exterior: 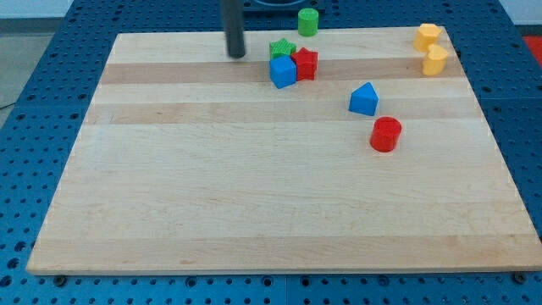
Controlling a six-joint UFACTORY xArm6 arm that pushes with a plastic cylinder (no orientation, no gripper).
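My tip rests on the wooden board near its top edge, left of centre. Nearest to it is a tight cluster a short way to its right: a green star block, a blue cube and a red star-like block, all touching one another. The tip stands apart from them, with a gap to the blue cube. A green cylinder sits at the board's top edge above the cluster.
A blue wedge-like block and a red cylinder lie right of centre. Two yellow blocks sit at the top right corner. A blue perforated table surrounds the board.
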